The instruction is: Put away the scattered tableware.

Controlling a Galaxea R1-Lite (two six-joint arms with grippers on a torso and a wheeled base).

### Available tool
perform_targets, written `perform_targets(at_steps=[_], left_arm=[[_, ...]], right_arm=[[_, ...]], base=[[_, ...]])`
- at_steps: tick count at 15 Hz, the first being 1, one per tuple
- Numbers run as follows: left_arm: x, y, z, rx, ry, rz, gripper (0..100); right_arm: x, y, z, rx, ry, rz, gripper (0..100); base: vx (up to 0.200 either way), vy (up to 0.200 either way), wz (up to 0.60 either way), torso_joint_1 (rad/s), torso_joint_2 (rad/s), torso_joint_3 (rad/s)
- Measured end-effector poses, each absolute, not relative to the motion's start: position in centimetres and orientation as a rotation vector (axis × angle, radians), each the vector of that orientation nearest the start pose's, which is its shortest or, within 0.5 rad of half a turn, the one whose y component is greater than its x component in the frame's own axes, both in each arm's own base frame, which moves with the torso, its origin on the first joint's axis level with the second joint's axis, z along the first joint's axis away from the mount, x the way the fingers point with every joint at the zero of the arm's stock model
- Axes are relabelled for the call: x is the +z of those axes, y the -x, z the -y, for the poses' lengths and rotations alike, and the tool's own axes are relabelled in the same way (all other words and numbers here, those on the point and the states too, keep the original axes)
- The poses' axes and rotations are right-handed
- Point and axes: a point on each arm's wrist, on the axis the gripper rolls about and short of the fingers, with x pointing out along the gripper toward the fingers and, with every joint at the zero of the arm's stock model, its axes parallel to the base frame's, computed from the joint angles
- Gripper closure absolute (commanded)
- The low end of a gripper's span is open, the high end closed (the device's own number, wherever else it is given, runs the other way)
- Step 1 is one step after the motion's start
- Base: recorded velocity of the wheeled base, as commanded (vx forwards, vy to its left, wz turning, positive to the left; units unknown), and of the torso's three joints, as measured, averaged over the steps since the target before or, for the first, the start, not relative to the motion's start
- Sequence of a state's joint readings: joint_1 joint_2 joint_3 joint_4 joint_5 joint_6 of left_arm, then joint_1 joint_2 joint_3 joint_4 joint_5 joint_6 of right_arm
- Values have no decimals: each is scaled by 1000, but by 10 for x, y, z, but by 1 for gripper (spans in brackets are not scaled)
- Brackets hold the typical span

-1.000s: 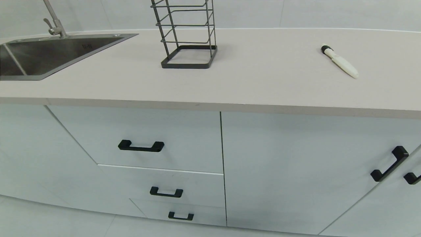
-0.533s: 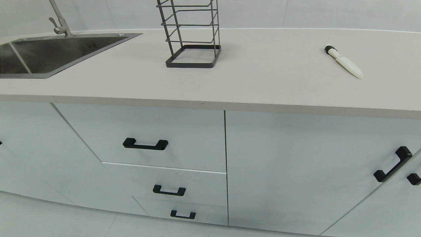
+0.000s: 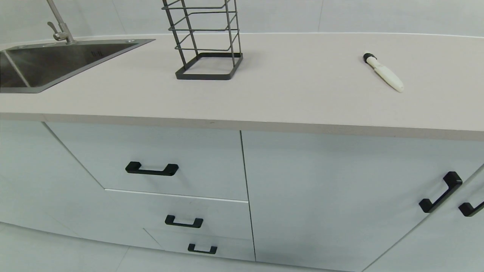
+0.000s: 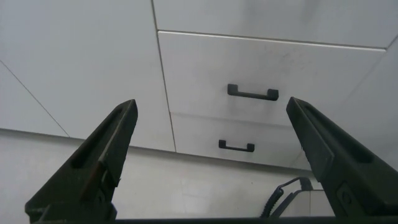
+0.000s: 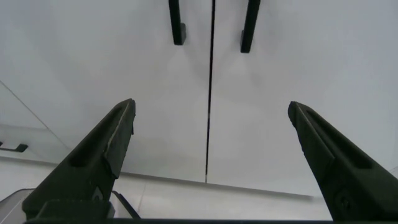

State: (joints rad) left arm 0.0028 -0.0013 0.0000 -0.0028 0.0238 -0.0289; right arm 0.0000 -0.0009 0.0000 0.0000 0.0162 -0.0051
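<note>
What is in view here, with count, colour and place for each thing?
counter: one, beige, over the cabinets
sink: one, steel, set in the counter at left
faucet: one, steel, behind the sink
rack: one, black wire, upright on the counter, right of the sink
utensil: one, white with black tip, lying on the counter at right
drawer handles: three, black, stacked below the rack
door handles: two, black, lower right
left gripper: one, dark, before the drawers, jaws open
right gripper: one, dark, before the doors, jaws open

The left gripper (image 4: 210, 104) has its jaws spread wide apart, both slanting inward from the wrist, with an empty gap between them. The right gripper (image 5: 210, 106) stands in the same pose: jaws wide apart, slanting inward, gripping nothing.
</note>
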Motion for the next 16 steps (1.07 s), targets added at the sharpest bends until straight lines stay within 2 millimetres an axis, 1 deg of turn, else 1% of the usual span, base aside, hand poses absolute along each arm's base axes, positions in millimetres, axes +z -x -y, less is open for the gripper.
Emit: perform_targets(at_steps=[2,14,16], left_arm=[[76,23,-1,26,29,4,0],[76,23,-1,27,30,4,0],[76,23,0,27,30,5,0]], right_arm=[[75,23,0,16,6,1,0],[75,23,0,16,7,1,0],[75,23,0,17,8,1,0]], base=[[200,0,0,0,5,-2],[0,0,0,0,0,0],[0,0,0,144,-156,-27]])
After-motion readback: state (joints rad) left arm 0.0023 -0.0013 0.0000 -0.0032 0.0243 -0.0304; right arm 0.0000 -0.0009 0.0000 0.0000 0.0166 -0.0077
